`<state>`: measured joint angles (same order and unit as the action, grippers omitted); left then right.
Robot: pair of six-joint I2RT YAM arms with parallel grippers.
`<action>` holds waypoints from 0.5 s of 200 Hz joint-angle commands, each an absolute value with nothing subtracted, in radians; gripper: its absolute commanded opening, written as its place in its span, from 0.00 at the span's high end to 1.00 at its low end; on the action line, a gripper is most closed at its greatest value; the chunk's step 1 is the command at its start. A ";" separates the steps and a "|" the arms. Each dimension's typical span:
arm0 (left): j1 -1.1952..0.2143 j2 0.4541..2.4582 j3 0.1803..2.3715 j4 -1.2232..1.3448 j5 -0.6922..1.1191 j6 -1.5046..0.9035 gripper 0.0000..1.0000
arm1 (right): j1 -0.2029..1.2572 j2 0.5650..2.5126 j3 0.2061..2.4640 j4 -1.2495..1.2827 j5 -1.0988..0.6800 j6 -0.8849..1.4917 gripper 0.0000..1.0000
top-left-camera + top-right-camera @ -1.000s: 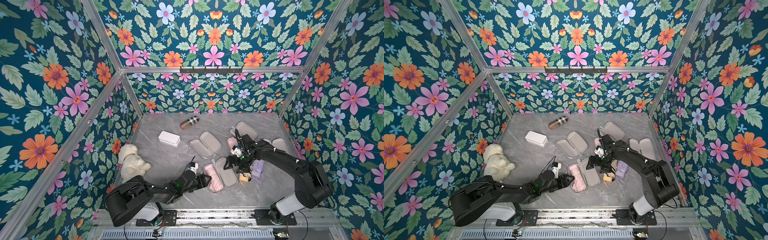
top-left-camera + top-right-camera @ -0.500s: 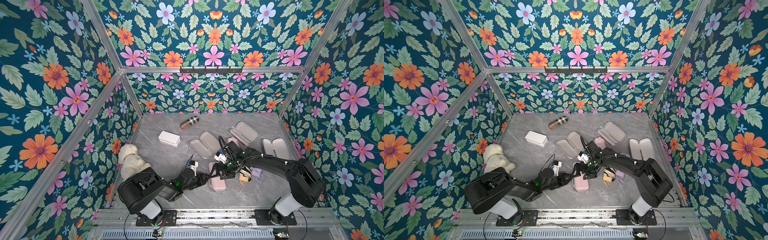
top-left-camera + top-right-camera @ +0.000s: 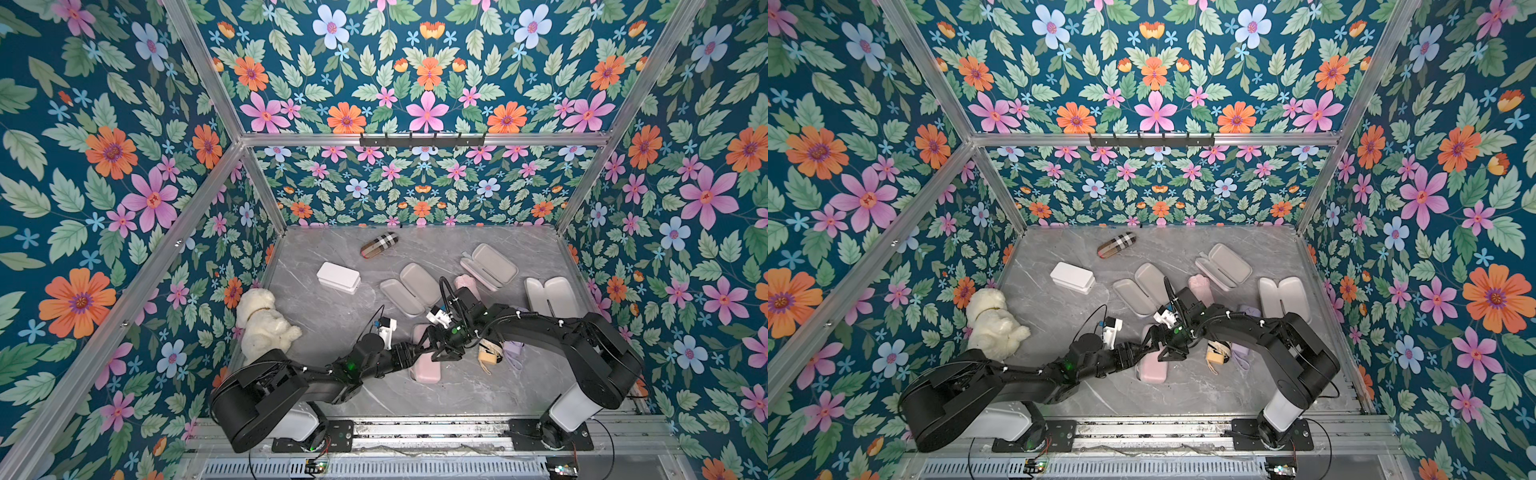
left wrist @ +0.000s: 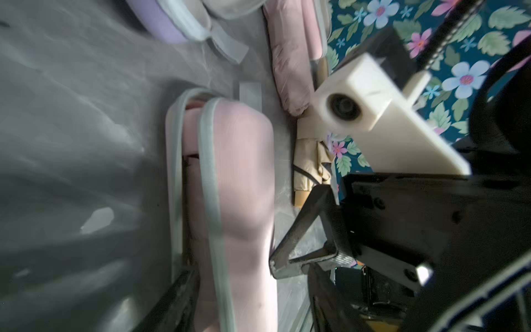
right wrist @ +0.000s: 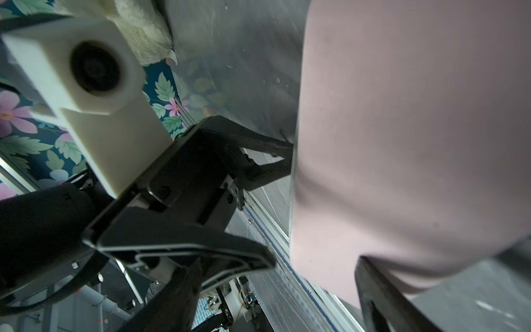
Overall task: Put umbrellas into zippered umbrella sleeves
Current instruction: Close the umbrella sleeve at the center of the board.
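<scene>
Folded shut now, the pink sleeve (image 3: 426, 372) runs near-to-far between your spread-jawed left gripper (image 5: 280, 207) and right gripper (image 3: 445, 352), state unclear.

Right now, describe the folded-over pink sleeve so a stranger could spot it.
On the marble table, look near the front edge where the two arms meet. The pink sleeve lies at their tips. It alone is folded over, pink shell up; the other three lie open, grey-beige insides showing.
</scene>
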<state>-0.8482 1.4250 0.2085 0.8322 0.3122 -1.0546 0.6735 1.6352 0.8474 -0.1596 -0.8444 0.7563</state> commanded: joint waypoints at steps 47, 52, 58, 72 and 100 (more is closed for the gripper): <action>-0.846 1.437 0.273 0.614 0.317 -0.949 0.42 | 0.564 1.463 0.744 -0.178 -0.821 0.780 0.31; -0.847 1.431 0.269 0.610 0.315 -0.949 0.42 | 0.559 1.453 0.745 -0.224 -0.790 0.752 0.32; -0.848 1.425 0.263 0.610 0.315 -0.949 0.43 | 0.560 1.446 0.750 -0.285 -0.743 0.714 0.32; -0.847 1.423 0.261 0.611 0.315 -0.951 0.43 | 0.561 1.450 0.742 -0.334 -0.671 0.686 0.34; -0.847 1.415 0.265 0.600 0.316 -0.943 0.42 | 0.574 1.489 0.697 -0.237 -0.635 0.739 0.36</action>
<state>-0.8478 1.4227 0.2653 0.6743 0.3290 -0.9676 0.5655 1.4662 0.7193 -0.2493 -0.7074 0.7280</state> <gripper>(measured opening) 0.575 0.640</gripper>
